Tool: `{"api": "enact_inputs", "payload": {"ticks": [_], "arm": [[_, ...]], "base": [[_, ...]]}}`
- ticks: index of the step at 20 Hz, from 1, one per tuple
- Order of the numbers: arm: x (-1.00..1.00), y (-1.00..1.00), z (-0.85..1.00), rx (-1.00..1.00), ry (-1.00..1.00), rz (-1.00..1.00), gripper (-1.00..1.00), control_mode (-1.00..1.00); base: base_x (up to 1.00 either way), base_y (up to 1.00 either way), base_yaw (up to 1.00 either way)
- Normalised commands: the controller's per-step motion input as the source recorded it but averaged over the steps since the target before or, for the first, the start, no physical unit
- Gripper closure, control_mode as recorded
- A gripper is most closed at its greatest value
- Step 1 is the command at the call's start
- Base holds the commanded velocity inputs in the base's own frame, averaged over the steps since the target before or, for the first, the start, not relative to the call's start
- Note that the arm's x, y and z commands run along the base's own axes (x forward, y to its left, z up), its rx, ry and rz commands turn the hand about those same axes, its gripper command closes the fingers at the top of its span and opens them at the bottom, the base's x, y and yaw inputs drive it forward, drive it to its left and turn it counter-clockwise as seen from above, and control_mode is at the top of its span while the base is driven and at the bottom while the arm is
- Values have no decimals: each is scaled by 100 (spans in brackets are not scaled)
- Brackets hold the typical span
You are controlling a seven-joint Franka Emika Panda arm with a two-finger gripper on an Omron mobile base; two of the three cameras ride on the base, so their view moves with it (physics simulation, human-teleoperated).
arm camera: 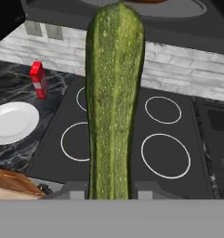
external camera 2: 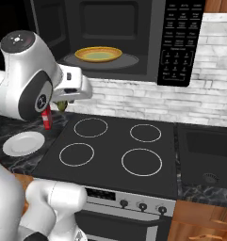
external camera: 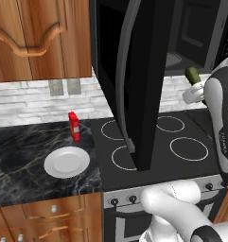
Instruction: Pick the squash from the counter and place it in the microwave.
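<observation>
My gripper (arm camera: 111,190) is shut on the squash (arm camera: 114,102), a dark green speckled vegetable that stands lengthwise between the fingers. The squash's tip (external camera: 192,74) pokes up above the hand (external camera: 193,93), in the air over the stovetop and just below the microwave's opening. In the right base view a bit of the squash (external camera 2: 62,106) shows under the hand. The microwave (external camera 2: 110,63) is open, with a yellowish plate (external camera 2: 98,54) on its turntable. Its tall black door (external camera: 148,75) swings out over the burners. The black marble counter (external camera: 21,142) lies to the left.
A white plate (external camera: 66,161) and a red box (external camera: 74,126) stand on the counter left of the stovetop (external camera 2: 110,150). The open door hangs between them and the hand. A dark sink (external camera 2: 204,155) lies to the right, and a wooden wall cabinet (external camera: 39,38) is at upper left.
</observation>
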Motion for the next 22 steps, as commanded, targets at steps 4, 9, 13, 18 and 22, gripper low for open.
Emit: {"api": "enact_inputs", "payload": {"ticks": [4, 9, 13, 18, 22], "arm": [[82, -12, 31, 7, -7, -7, 100, -100], [100, -4, 31, 13, -4, 0, 100, -100], [100, 0, 51, 15, 0, 0, 100, -100], [99, 0, 39, 8, -1, 0, 100, -100], [100, 0, 1, 5, -5, 0, 100, -100]], "base": [[0, 0, 0], [0, 0, 0], [0, 0, 0], [0, 0, 0], [0, 0, 0]]}}
